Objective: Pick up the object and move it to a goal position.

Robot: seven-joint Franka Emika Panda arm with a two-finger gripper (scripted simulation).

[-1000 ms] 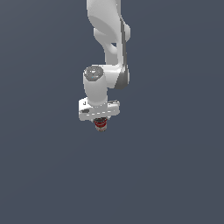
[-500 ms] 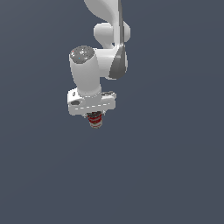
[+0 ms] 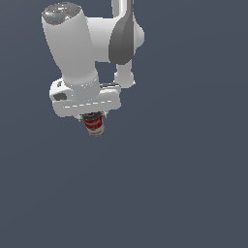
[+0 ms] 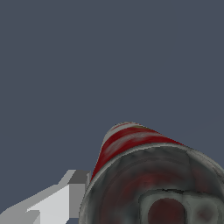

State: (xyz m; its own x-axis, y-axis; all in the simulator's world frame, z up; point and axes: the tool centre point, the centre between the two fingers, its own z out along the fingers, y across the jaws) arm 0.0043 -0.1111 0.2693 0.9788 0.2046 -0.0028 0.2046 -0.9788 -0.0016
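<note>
The object, a small can (image 3: 94, 125) with a red and white label and a dark metal rim, hangs below the white hand in the exterior view. My gripper (image 3: 93, 121) is shut on it; the fingers are mostly hidden by the hand and the can. In the wrist view the can (image 4: 144, 175) fills the lower part of the picture, its grey rim toward the camera, and one light grey finger (image 4: 65, 197) presses against its side. The can is held well above the flat grey ground.
The white arm (image 3: 97, 43) rises from the hand toward the exterior view's upper edge. Only a plain dark grey surface (image 3: 184, 184) lies around and below.
The arm has lifted and swung toward the camera and the exterior view's left, so the hand and the held can look larger. The can stays in the grip.
</note>
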